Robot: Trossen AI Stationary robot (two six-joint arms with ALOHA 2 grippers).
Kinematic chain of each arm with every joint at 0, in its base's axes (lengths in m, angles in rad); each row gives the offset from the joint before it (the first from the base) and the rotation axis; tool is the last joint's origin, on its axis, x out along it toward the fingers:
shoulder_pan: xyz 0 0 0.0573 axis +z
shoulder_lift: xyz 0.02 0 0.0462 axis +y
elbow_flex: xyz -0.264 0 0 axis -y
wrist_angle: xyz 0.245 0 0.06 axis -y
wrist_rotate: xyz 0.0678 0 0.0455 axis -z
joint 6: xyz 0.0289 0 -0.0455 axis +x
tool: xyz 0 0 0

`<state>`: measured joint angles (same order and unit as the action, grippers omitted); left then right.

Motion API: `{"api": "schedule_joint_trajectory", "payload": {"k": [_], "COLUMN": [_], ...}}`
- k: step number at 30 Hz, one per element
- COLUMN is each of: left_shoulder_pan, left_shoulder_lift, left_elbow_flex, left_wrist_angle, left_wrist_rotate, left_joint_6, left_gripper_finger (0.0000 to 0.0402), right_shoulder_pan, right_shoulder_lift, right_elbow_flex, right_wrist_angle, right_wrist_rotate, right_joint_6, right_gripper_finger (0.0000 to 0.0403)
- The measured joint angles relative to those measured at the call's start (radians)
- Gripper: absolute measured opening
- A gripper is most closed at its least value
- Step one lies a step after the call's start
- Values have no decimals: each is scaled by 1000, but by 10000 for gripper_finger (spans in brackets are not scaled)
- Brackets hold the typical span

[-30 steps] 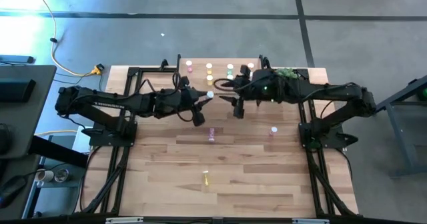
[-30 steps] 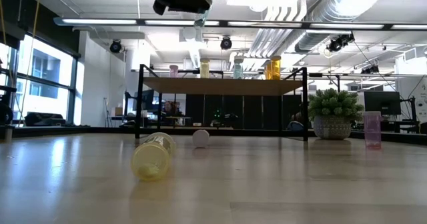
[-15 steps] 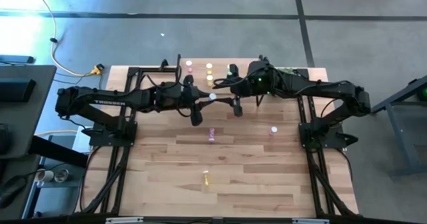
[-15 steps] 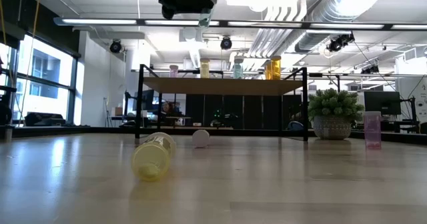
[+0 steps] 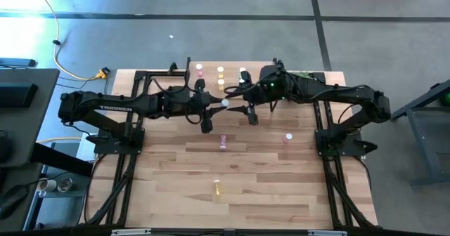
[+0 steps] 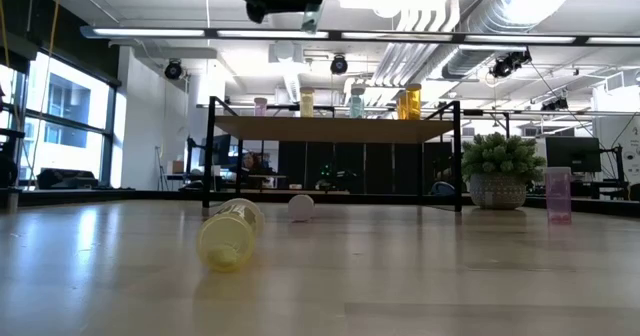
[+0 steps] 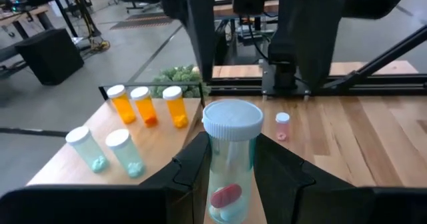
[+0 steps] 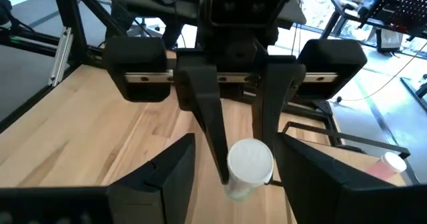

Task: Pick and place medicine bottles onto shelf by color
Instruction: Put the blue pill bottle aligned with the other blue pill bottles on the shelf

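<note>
You have 2 pale green and 3 orange medicine bottles [image 7: 145, 106] standing on the light-wood shelf [image 7: 80, 163], all translucent cylinders with white caps. Your left gripper [image 7: 230, 167] has its fingers clamped on a pale green white-capped bottle [image 7: 230, 161], upright between them. The right gripper [image 8: 233, 164] faces it, fingers spread wide beside that bottle above the worktop [image 5: 267, 180].

Three orange bottles [image 7: 143, 105] and two pale green bottles [image 7: 125, 152] stand on the shelf [image 7: 160, 144]. In front of the shelf, two pink bottles [image 5: 223, 141] and one yellow bottle [image 5: 217, 187] sit on the table [image 5: 267, 187]. One pale green bottle [image 7: 230, 127] is in the left pincer [image 7: 230, 164]. One potted plant [image 6: 503, 171] stands beside the shelf.
</note>
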<state>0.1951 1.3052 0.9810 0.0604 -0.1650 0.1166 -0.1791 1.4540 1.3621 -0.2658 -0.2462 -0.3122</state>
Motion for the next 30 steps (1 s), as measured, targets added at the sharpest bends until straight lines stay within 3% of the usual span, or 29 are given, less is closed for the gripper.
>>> {"api": "schedule_joint_trajectory", "payload": {"k": [12, 17, 30], "left_shoulder_pan": [-1, -1, 0], "left_shoulder_lift": [0, 0, 0], "left_elbow_flex": [1, 1, 1], "left_wrist_angle": [54, 65, 94], "left_wrist_rotate": [11, 11, 26], "left_joint_6": [-15, -8, 27], "left_gripper_finger": [92, 92, 92], "right_shoulder_pan": [0, 0, 1], "right_shoulder_lift": [0, 0, 0], "right_elbow_flex": [0, 0, 0], "right_wrist_angle": [1, 0, 5], "right_wrist_rotate": [15, 82, 72], "right_joint_6": [17, 9, 26], "right_gripper_finger": [195, 195, 195]}}
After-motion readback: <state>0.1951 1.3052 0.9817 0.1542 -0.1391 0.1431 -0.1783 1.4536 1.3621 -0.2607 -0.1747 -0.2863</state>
